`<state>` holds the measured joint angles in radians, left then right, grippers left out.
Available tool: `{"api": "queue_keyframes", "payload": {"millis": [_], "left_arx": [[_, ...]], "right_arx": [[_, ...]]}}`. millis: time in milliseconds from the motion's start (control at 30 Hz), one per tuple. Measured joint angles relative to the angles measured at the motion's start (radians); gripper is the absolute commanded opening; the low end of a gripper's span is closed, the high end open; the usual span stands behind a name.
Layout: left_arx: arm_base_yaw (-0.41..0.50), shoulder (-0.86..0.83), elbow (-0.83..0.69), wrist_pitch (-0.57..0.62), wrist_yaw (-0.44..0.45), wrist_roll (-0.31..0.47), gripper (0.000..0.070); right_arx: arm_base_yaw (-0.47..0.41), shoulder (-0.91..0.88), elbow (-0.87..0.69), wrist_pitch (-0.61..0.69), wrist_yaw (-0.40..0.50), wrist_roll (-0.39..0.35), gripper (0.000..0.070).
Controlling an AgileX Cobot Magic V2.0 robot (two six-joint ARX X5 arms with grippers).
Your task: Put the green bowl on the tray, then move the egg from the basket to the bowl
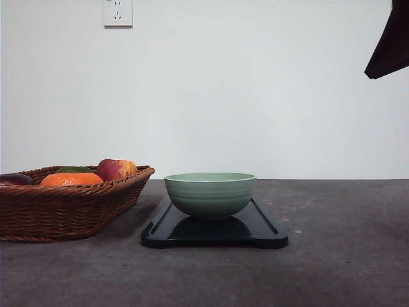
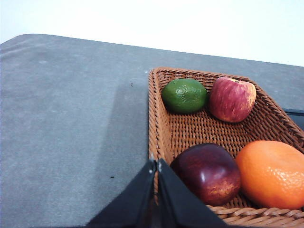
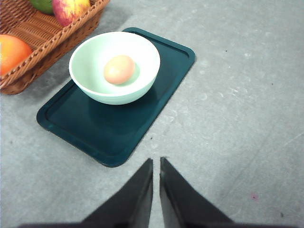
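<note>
Nearest, the right tool (image 3: 156, 183) and left tool (image 2: 156, 190) hung closed and empty; beyond, the egg (image 3: 118, 69) lay in the green bowl (image 3: 114, 90) on the tray (image 3: 114, 128) beside the basket (image 1: 64, 208), so the task looked finished.

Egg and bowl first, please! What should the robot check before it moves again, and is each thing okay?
1. Green bowl sits on the tray: ok.
2. Egg lies inside the bowl: ok.
3. Basket holds no egg, just a lime, two apples and an orange: ok in the left wrist view.
4. Right gripper shut and holding nothing, over bare table: ok.
5. Left gripper shut and holding nothing, at the basket's rim: ok.
6. Left fingers touching the rim or just above it: cannot tell.
</note>
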<state>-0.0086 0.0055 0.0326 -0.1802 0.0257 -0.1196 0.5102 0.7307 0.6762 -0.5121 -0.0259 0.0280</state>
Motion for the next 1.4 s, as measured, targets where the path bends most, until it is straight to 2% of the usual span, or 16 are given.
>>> {"api": "queue_keyframes", "payload": {"millis": [467, 567, 700, 867, 1067, 1167, 1400], "left_arx": [[0.0, 0.0, 0.0, 0.0, 0.0, 0.0, 0.0], [0.0, 0.0, 0.0, 0.0, 0.0, 0.0, 0.0], [0.0, 0.0, 0.0, 0.0, 0.0, 0.0, 0.0], [0.0, 0.0, 0.0, 0.0, 0.0, 0.0, 0.0], [0.0, 0.0, 0.0, 0.0, 0.0, 0.0, 0.0], [0.0, 0.0, 0.0, 0.0, 0.0, 0.0, 0.0], [0.0, 0.0, 0.0, 0.0, 0.0, 0.0, 0.0]], "right_arx": [[0.0, 0.0, 0.0, 0.003, 0.003, -0.003, 0.0016], [-0.017, -0.014, -0.005, 0.003, 0.019, -0.037, 0.0016], [-0.121, -0.113, -0.111, 0.073, 0.022, -0.081, 0.0016], [-0.283, -0.324, -0.326, 0.191, 0.024, -0.084, 0.0016], [-0.45, -0.562, -0.506, 0.306, 0.021, -0.076, 0.0016], [-0.482, -0.635, -0.564, 0.352, 0.02, -0.072, 0.0016], [-0.486, -0.728, -0.643, 0.43, 0.019, -0.065, 0.0016]]}}
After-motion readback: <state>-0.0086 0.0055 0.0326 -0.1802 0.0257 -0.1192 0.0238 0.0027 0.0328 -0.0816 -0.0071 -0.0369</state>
